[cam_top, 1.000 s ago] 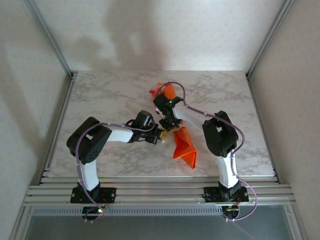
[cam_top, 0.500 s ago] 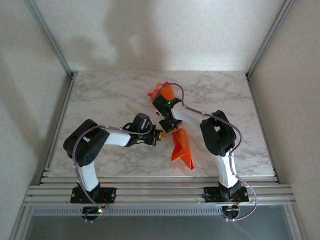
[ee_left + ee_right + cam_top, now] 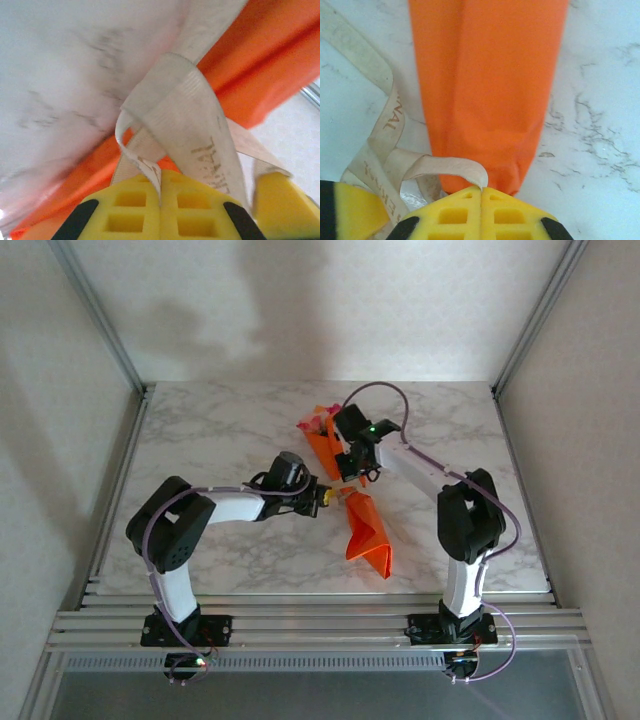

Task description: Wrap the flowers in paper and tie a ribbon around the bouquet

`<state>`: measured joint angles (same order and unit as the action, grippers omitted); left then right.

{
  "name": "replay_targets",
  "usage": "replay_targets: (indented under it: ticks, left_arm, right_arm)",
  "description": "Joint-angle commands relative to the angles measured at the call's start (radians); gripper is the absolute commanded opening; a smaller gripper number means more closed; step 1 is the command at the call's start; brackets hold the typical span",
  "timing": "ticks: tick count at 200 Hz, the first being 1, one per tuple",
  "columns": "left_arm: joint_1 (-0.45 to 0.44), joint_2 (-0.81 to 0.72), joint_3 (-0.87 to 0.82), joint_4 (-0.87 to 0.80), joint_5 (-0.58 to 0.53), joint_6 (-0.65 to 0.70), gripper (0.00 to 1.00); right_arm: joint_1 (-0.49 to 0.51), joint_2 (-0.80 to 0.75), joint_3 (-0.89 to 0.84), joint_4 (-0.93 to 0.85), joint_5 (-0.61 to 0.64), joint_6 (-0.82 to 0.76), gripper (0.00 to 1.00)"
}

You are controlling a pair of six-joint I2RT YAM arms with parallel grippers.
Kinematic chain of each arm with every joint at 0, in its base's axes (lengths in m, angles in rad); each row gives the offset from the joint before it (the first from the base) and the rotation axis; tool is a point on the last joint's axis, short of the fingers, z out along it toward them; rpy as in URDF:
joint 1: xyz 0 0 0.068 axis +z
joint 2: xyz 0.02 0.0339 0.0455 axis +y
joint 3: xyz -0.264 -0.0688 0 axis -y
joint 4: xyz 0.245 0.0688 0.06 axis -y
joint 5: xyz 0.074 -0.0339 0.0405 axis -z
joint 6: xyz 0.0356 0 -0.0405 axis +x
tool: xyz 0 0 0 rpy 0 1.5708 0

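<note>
Looked down from above and found the bouquet [image 3: 327, 452] lying on the marble table [image 3: 220, 430], just above the middle of the frame. Spotted the flowers [image 3: 311, 423] poking out at its upper left end, and more orange paper [image 3: 366, 536] trailing down to the lower right.

In the left wrist view, saw the left gripper [image 3: 160, 175] at the bottom of the frame, squeezed shut on the ribbon [image 3: 185, 115]. Saw a pale loop curling up from the yellow pads, in front of the orange.

In the right wrist view, saw the right gripper [image 3: 481, 189] at the bottom middle, also pinched shut on a bit of ribbon, right at the narrow end of the cone. Noticed more ribbon looping away to the left.

Probably pinched that way, one piece each, so a pull to both sides could make the band snug around the paper and stop the wrap from opening. Could not tell if a knot was there yet. Judged the wrapping done and the tying not finished
</note>
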<state>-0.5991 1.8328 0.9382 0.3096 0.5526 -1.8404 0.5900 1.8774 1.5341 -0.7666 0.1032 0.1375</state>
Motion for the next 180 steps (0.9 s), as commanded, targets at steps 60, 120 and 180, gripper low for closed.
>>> replay_targets:
  ticks: [60,120,180]
  left_arm:
    - [0.009,-0.052,0.055,-0.054,0.013,0.041,0.0]
    - [0.009,-0.144,-0.057,-0.062,0.059,0.018,0.0]
    - [0.011,-0.16,-0.114,-0.014,0.067,0.0,0.0]
  right_arm:
    - [-0.129,-0.073,-0.1,0.066,-0.188,0.112,0.0]
    - [-0.186,-0.103,-0.179,0.111,-0.196,0.155,0.0]
    - [-0.229,-0.107,-0.22,0.154,-0.211,0.216,0.0]
